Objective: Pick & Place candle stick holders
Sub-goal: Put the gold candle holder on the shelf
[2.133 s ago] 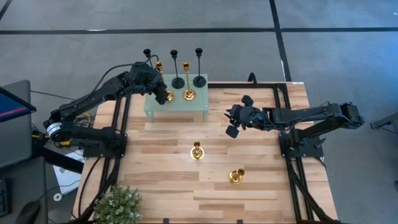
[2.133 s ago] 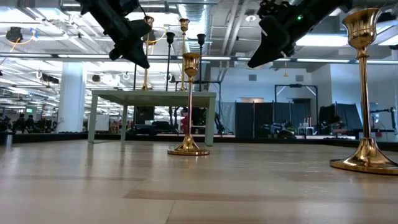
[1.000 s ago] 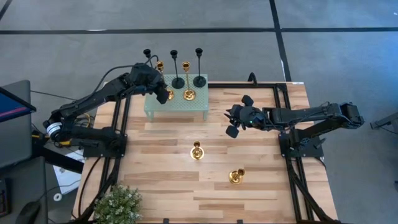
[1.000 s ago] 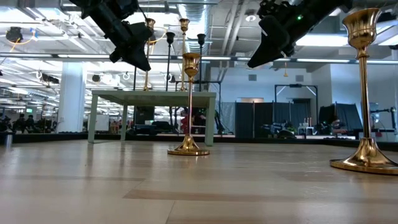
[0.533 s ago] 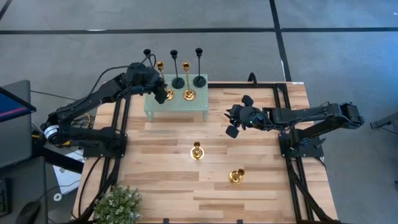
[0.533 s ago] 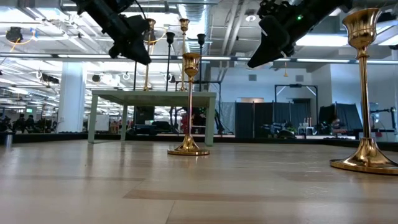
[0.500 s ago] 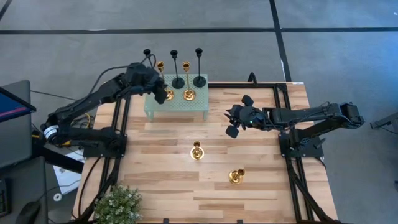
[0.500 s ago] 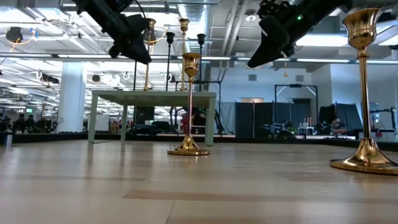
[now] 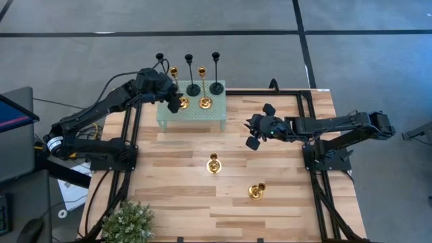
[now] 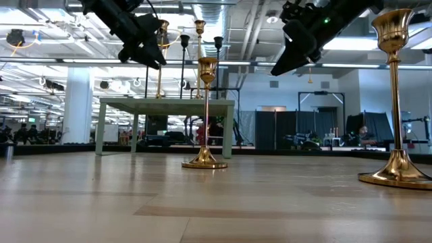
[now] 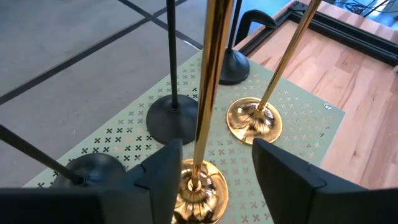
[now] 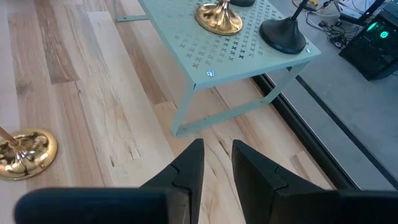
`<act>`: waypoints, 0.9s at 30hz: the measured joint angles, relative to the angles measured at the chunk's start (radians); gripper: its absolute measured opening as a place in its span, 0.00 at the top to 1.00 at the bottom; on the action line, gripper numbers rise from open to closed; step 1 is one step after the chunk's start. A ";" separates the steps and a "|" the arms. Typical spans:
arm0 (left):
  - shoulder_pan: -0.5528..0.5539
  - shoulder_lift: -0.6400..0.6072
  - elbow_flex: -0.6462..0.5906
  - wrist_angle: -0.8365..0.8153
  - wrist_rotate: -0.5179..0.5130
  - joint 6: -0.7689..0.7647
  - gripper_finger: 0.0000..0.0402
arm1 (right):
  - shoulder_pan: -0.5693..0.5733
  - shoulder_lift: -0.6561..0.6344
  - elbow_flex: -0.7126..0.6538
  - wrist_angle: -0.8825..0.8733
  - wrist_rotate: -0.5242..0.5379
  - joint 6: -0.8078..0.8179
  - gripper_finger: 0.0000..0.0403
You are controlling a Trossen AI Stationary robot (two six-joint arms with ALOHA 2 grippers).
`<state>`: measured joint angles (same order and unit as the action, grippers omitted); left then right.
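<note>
Where the planks lie nearest: two shiny gold round-based metal candle stick holders [image 9: 255, 192] [image 9: 213, 164] stand upright, apart, not yet moved.
Right gripper [image 9: 255, 127]: hovers over bare wood between them and the stand, jaws narrowly parted, empty; seemingly waiting.
Pale green perforated metal stand [image 9: 192, 116]: evidently the drop-off; one tall gold holder [image 9: 204, 102] and three matte black thin-stemmed holders [image 9: 215, 87] line it.
Left gripper [image 9: 177, 101]: jaws wide either side of another tall gold holder [image 11: 205, 93], its base down on the stand; likely letting go.

My two arms [image 9: 101, 108] are matte black, slender and jointed, with black cabling looped alongside. My fingers [image 11: 283, 171] are dark, flat, angular plastic with bevelled edges.
</note>
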<state>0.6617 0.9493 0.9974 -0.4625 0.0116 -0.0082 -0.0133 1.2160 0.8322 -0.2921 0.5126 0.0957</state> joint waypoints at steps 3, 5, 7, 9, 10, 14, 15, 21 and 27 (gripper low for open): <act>0.000 0.000 0.000 0.000 0.000 0.000 0.48 | 0.000 0.000 0.000 -0.001 0.000 0.000 0.82; 0.000 0.000 0.000 -0.001 0.000 0.000 0.46 | 0.000 0.000 0.000 -0.001 0.000 0.001 0.82; 0.000 0.000 0.000 -0.005 0.000 0.000 0.44 | 0.000 0.000 0.000 -0.001 0.000 0.001 0.82; 0.000 -0.001 0.000 -0.013 0.000 0.000 0.43 | 0.001 0.000 0.000 -0.001 -0.009 0.002 0.82; 0.000 -0.003 0.000 -0.018 0.000 0.000 0.43 | 0.001 0.000 0.000 -0.001 -0.022 0.002 0.82; -0.002 -0.019 0.000 -0.027 0.005 -0.002 0.42 | 0.001 0.000 0.000 -0.010 -0.052 0.002 0.82; -0.003 -0.022 0.000 -0.028 0.005 -0.010 0.42 | 0.001 0.000 0.000 -0.015 -0.052 0.002 0.82; -0.008 -0.067 0.000 -0.027 0.043 -0.096 0.42 | 0.001 -0.005 0.000 -0.027 -0.053 0.002 0.82; -0.009 -0.125 0.000 -0.027 0.269 -0.189 0.42 | 0.001 -0.022 -0.001 -0.062 -0.071 0.002 0.82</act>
<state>0.6531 0.8246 0.9974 -0.4898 0.2810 -0.1968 -0.0124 1.1942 0.8317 -0.3544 0.4419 0.0978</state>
